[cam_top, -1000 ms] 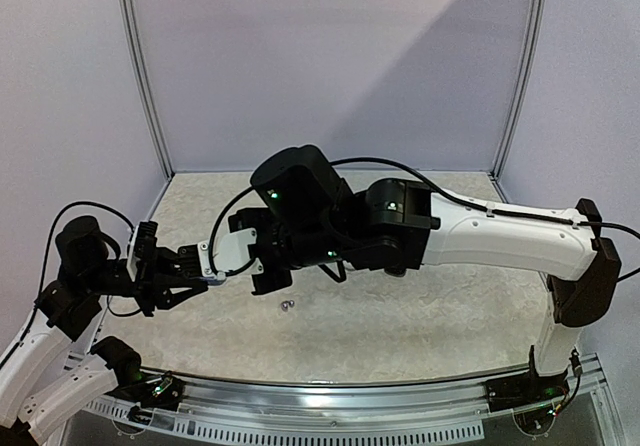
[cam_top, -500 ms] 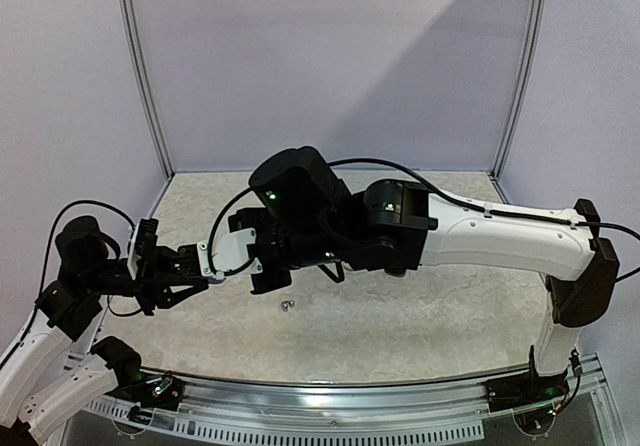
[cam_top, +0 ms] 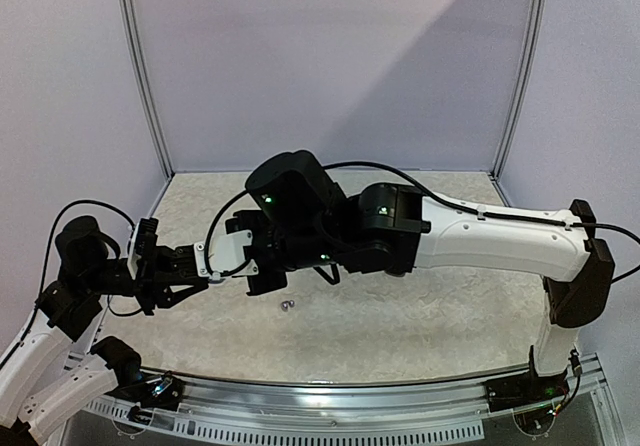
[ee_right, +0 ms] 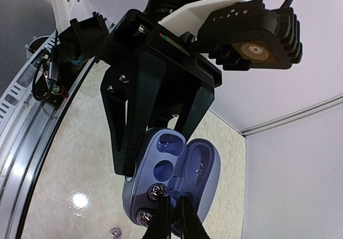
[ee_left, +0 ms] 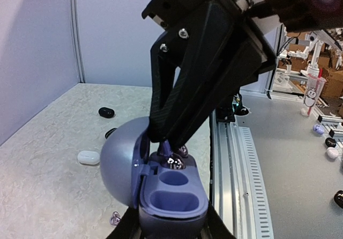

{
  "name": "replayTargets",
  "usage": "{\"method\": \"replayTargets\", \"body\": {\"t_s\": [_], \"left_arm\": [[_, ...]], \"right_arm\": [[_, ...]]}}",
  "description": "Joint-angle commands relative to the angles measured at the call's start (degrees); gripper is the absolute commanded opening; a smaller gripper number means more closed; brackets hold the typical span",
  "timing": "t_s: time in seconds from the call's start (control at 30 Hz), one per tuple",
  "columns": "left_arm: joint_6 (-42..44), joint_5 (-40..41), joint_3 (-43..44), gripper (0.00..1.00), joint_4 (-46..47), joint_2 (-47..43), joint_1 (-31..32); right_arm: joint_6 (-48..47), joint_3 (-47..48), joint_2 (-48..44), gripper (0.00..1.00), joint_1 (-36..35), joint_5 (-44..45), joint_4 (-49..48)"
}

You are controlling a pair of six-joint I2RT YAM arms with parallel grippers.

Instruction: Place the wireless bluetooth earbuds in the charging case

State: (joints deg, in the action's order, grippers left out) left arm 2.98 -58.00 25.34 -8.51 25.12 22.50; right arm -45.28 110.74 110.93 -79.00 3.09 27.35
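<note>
At the far left, the left arm reaches in over the bench (cam_top: pixel 400 316). The left gripper (cam_top: pixel 203 270) has its fingers clamped on the charging case (ee_left: pixel 179 211), a blue-purple pebble held clear of the surface. The case's lid (ee_left: pixel 120 164) is swung open to the left. The left wrist view shows two empty wells on the side nearest that camera. Beyond them a silvery earbud (ee_left: pixel 172 163) sits at the far end of the case, right under the tips of the other arm's fingers.

A loose earbud (cam_top: pixel 287 305) lies on the bench just below the two grippers. A white case (ee_left: pixel 88 157) and a black case (ee_left: pixel 106 112) rest further back.

The right gripper (ee_right: pixel 173 207) comes down onto the open case from the right. Over the last second its wrist has crept a little further left, towards the case. Its fingers were pressed fully together and have only now slackened a hair, so they are still all but closed. I cannot tell whether they are still pinching the bud.

That small loosening suggests the bud has reached its seat and release is starting. This earbud looks nearly done. The right arm should lift straight out so it does not drag the bud, and the loose one on the bench looks like the next to fetch.
</note>
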Motion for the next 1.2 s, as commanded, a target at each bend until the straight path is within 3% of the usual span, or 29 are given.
{"method": "replayTargets", "body": {"t_s": [0.0, 0.6, 1.17], "left_arm": [[-0.13, -0.6, -0.07, 0.0, 3.23, -0.84, 0.74], [-7.04, 0.41, -1.15, 0.0, 7.54, -2.22, -0.64], [-9.73, 2.13, -3.61, 0.0, 7.54, -4.31, -2.7]], "right_arm": [[0.89, 0.4, 1.94, 0.08, -0.12, -0.43, 2.11], [3.53, -3.15, 0.97, 0.13, 0.82, 0.99, -1.07], [9.94, -4.68, -6.58, 0.29, 3.49, -11.83, -6.64]]}}
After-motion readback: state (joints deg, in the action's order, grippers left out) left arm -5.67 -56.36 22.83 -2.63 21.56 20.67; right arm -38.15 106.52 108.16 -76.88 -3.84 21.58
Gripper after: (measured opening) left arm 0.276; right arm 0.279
